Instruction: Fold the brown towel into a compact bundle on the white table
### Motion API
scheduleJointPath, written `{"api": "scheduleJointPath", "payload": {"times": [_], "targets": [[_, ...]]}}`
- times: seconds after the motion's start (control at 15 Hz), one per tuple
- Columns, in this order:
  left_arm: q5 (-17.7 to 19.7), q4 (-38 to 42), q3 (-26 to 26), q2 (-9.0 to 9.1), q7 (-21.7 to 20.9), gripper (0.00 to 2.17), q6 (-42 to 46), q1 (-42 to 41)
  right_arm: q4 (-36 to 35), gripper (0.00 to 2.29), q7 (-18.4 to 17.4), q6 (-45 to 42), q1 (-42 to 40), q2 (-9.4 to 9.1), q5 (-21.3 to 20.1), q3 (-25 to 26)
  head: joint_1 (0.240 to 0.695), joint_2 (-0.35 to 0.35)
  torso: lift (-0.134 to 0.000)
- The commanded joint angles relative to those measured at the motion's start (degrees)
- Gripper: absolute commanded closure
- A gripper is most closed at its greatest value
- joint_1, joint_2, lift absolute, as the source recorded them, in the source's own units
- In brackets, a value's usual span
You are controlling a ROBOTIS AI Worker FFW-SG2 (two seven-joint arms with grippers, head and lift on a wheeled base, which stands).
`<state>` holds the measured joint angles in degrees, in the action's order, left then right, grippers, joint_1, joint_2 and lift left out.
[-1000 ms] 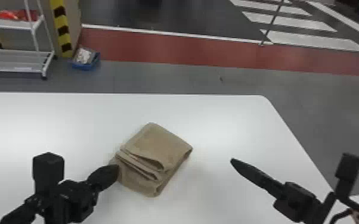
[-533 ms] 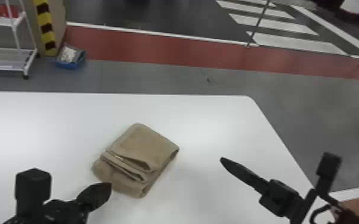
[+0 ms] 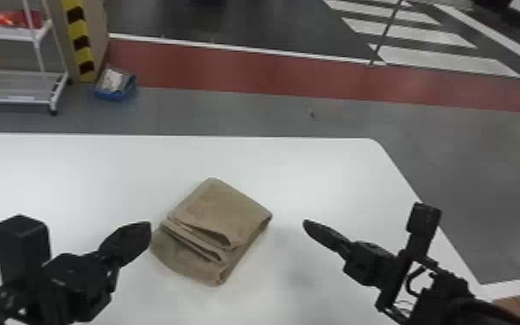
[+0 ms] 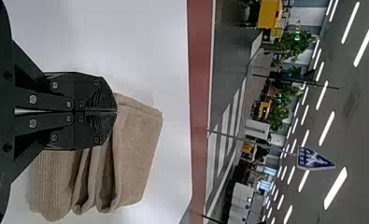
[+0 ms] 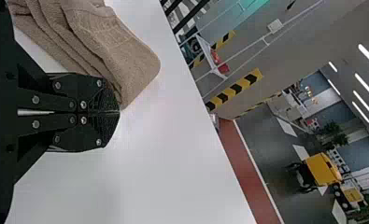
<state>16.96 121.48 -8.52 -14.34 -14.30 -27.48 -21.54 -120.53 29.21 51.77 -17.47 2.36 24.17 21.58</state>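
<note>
Plainly closed, the left gripper (image 3: 142, 234) has its two black fingers pressed together with nothing between them, their tips just beside the left corner of a brown towel (image 3: 222, 211). The right gripper (image 3: 310, 225) is closed and empty too, apart from the towel on its right side. The towel lies on the white table (image 3: 315, 173) between them, folded into a thick, roughly rectangular bundle. Its slightly longer axis slants from near left to far right; the smooth panel faces the far end, and layered folds cross the near part. Beyond the table are a blue bin (image 3: 114, 93) and a white rack (image 3: 17, 82). Farther off, a blue sign (image 4: 315, 159) bears white markings too small to make out.
</note>
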Motion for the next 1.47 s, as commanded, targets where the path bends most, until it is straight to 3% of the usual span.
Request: {"api": "scheduleJointPath", "payload": {"times": [0.0,0.33,0.8,1.27,1.4], "targets": [[0.0,-0.19,0.43,-0.16,0.24,1.35,0.8,0.27,2.67,1.96,-1.52,-1.53,2.96,0.02,-3.96,-4.79,0.695,-0.21,-0.124],[0.09,0.16,2.54,-0.25,-0.46,1.35,0.8,0.27,7.77,1.96,-3.63,-2.41,6.92,0.19,-9.76,-7.86,0.695,-0.14,-0.124],[1.58,-0.54,4.12,-0.34,-1.61,1.35,0.8,1.5,12.16,1.96,-6.35,0.05,12.02,0.63,-11.87,-13.14,0.695,-0.111,-0.124],[4.22,-0.54,6.41,-1.22,-3.45,1.35,0.8,1.5,15.5,1.96,-12.16,0.4,18.52,0.46,-12.13,-23.16,0.695,-0.022,-0.124],[4.22,-0.54,6.58,-1.22,-3.71,1.35,0.8,1.5,18.23,1.96,-12.24,0.4,21.95,0.19,-13.01,-25.36,0.695,0.013,-0.124]]}}
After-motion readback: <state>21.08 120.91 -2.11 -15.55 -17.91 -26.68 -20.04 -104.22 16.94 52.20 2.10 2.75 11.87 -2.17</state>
